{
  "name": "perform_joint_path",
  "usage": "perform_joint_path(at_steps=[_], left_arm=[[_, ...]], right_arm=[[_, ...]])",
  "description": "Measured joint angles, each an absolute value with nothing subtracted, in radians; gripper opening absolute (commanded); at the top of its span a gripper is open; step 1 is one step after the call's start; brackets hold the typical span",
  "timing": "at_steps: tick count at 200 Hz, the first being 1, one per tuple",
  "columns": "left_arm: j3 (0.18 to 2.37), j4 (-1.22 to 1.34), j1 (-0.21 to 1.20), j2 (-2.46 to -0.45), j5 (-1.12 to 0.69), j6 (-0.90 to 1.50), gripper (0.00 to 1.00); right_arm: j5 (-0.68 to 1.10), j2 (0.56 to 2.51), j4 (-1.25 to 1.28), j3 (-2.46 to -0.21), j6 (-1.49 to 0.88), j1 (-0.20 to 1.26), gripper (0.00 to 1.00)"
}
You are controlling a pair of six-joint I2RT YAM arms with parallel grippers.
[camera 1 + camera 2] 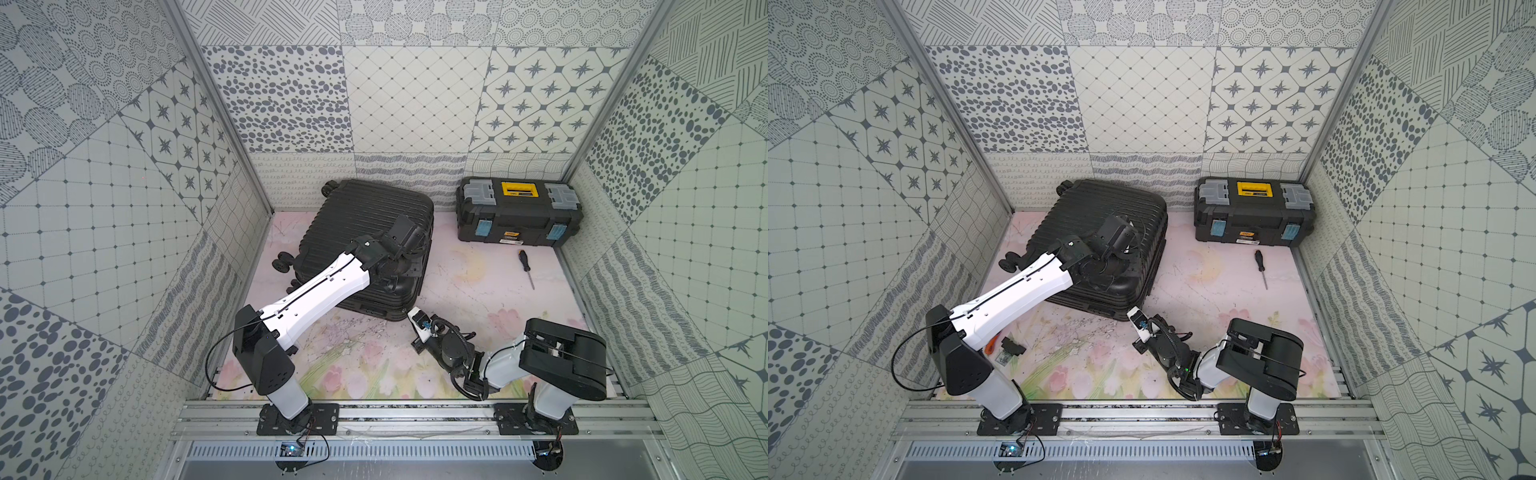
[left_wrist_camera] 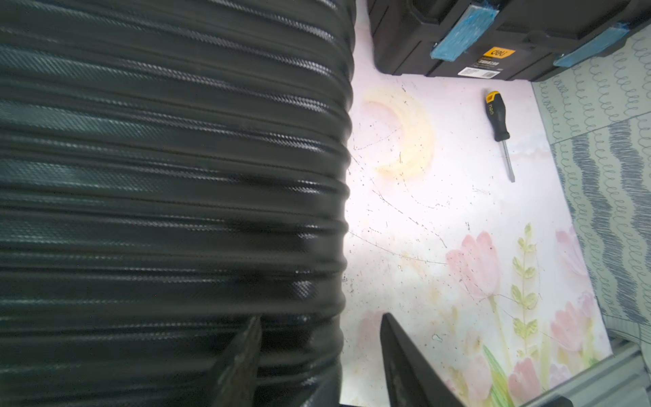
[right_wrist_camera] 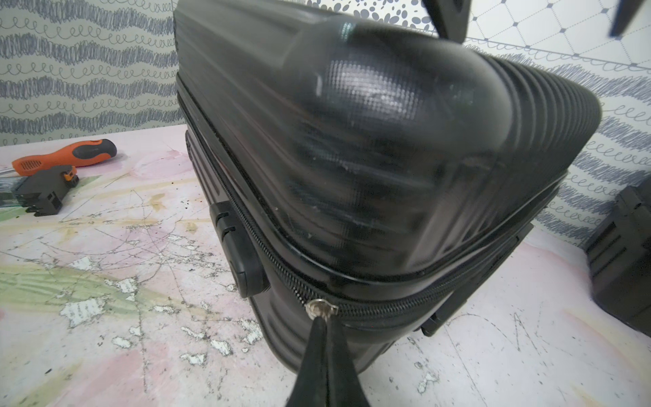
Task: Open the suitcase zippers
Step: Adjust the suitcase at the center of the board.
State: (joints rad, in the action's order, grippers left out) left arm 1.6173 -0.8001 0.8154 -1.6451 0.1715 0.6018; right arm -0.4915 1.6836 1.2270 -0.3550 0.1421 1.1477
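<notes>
— what are your right fingers doing down there?
— my right gripper (image 3: 322,327) is lying low over the scuffed pink flowered mat (image 3: 105,352), fingers pressing together right at the small silver zipper slider (image 3: 321,309). the tab is hiding between them, so i'm only judging that i'm pinching it.
— where is that sitting?
— at the near corner of the large black ribbed hard-shell suitcase (image 3: 370,141), which is lying flat toward the back on my left side. the thin black zip track (image 3: 405,307) is running off round the seam.
— how are you planning the pull?
— dragging along the seam and following the corner's curve, not outward, or the tab may be slipping free.
— and the left?
— my left gripper (image 2: 320,319) is sitting fingers apart over the shell's edge on the side of the black toolbox with the yellow label (image 1: 517,212), clamping nothing. i can't tell whether it's touching. pressing down there should be stopping the case from sliding.
</notes>
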Motion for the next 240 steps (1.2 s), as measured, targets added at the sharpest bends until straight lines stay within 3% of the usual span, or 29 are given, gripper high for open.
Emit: perform_joint_path(at_steps=[155, 240], left_arm=[[1.493, -0.638, 0.817, -1.593, 0.271, 0.566, 0.54], [1.472, -0.625, 0.815, -1.565, 0.286, 0.555, 0.56]], right_arm=[[-0.343, 1.536, 1.081, -0.310, 0.123, 0.993, 0.00], [-0.297, 1.489, 0.971, -0.331, 0.265, 0.965, 0.00]])
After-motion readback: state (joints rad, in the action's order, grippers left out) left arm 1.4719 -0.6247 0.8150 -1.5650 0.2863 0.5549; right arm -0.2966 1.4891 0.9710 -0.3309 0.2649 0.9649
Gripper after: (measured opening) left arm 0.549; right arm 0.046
